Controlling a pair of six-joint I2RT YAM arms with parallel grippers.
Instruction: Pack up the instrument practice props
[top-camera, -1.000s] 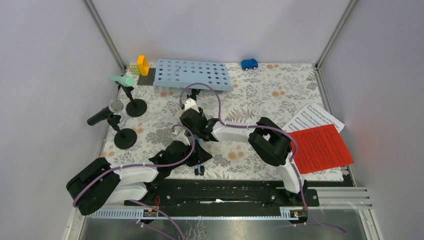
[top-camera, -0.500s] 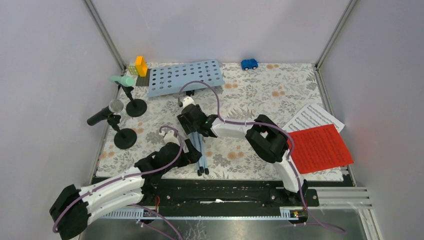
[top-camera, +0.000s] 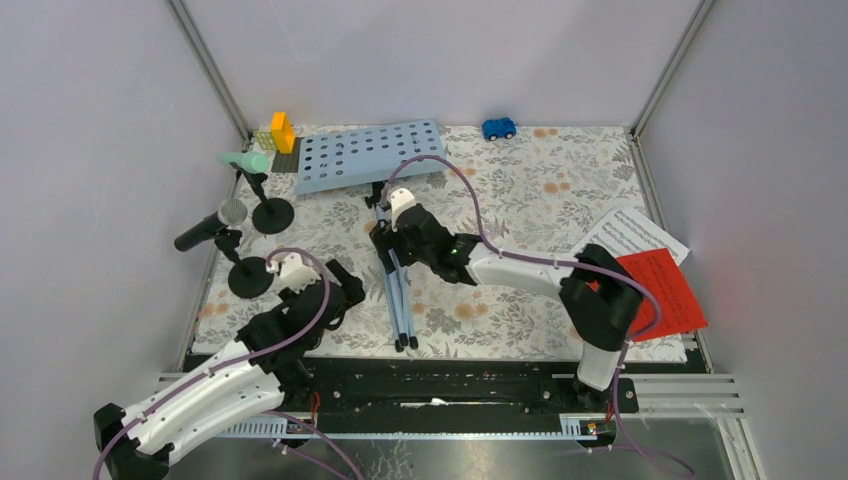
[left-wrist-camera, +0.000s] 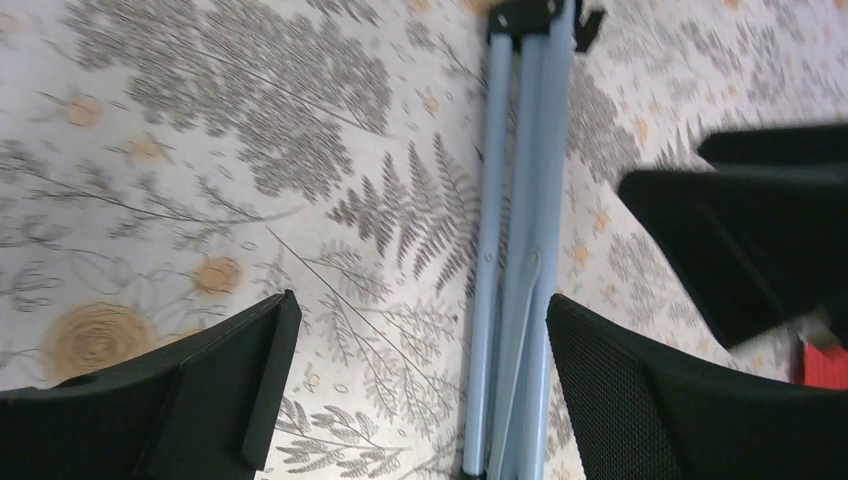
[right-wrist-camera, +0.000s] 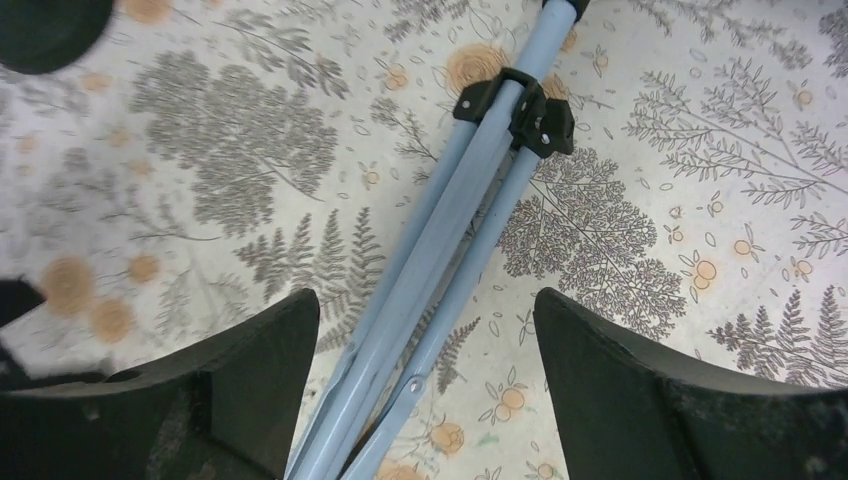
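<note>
The pale blue perforated rack (top-camera: 370, 155) lies tilted at the back. Its folded tripod legs (top-camera: 398, 300) run toward the front edge. My right gripper (top-camera: 388, 238) is open over the upper legs, which lie between its fingers in the right wrist view (right-wrist-camera: 450, 240). My left gripper (top-camera: 338, 292) is open and empty, left of the legs (left-wrist-camera: 515, 250), which sit close to its right finger. The mint-green microphone (top-camera: 245, 160) and black microphone (top-camera: 205, 230) sit in two black round-based holders (top-camera: 250, 277) at the left. The white sheet (top-camera: 630, 232) and red sheet (top-camera: 665, 290) lie at the right.
A small blue toy car (top-camera: 498, 128) stands at the back. Yellow and orange bricks (top-camera: 278, 132) on a grey plate stand at the back left corner. Grey walls close in the floral table on three sides.
My left arm has drawn back to the left, off the tripod legs. My right gripper has risen a little over the legs. The rack top tilted one second ago.
</note>
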